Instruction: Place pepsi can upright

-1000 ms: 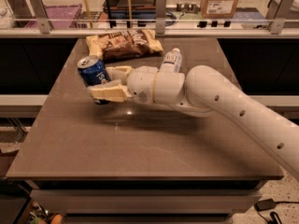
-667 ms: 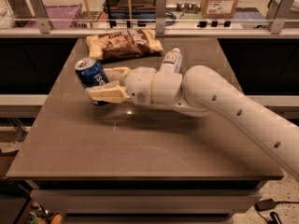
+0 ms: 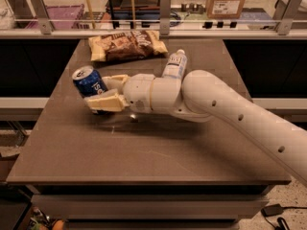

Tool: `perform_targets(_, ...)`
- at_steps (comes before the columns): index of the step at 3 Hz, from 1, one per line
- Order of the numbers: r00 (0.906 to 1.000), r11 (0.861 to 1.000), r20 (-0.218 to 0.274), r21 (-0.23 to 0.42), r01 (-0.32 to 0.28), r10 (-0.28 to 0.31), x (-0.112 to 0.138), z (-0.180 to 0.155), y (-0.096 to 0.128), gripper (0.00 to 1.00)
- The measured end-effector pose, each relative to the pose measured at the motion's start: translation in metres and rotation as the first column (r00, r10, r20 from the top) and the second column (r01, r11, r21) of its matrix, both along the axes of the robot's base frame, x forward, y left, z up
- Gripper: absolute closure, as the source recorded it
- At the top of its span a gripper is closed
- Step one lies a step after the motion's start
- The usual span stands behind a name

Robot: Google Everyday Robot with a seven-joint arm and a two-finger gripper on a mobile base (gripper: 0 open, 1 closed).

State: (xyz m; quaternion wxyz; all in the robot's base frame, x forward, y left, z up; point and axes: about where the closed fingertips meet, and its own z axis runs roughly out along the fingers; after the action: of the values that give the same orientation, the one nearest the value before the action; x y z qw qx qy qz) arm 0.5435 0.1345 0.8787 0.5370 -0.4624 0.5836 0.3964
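Since only one camera view is on record, view: camera view, looking down across the table [image 3: 144,152]
Gripper position: gripper [image 3: 100,92] at the left-centre of the table, reaching in from the right on the white arm [image 3: 230,109]
Gripper state: the two cream fingers [image 3: 109,102] are clamped on the pepsi can [image 3: 90,82], one on each side of its lower body
Can position: held in the jaws near the left edge, low over the table; contact between its base and the surface cannot be told
Can attitude: tilted, silver top leaning up and to the left, not upright
Neighbours: water bottle [image 3: 174,64] lies behind the wrist, chip bag [image 3: 127,44] further back; both well apart from the can
Step in hand (judgement): righting the can and setting it on its base
How to do it well (judgement): roll the wrist until the can axis is vertical, lower until the whole base rim sits flat, then part the fingers evenly and withdraw sideways to the right
Risk (judgement): letting go while tilted would tip it, and it could roll off the near left edge
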Motion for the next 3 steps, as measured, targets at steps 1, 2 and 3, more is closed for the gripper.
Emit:
perform_targets(1, 0.9996, 1.0, -0.02, 0.007, -0.02, 0.021, -0.004, -0.011, 0.006, 1.0)
perform_targets(2, 0.9986, 0.999, -0.04, 0.025, -0.032, 0.033, -0.004, -0.022, 0.009, 1.0)
perform_targets(3, 0.9986, 0.999, -0.04, 0.025, -0.033, 0.033, -0.004, -0.021, 0.009, 0.83)
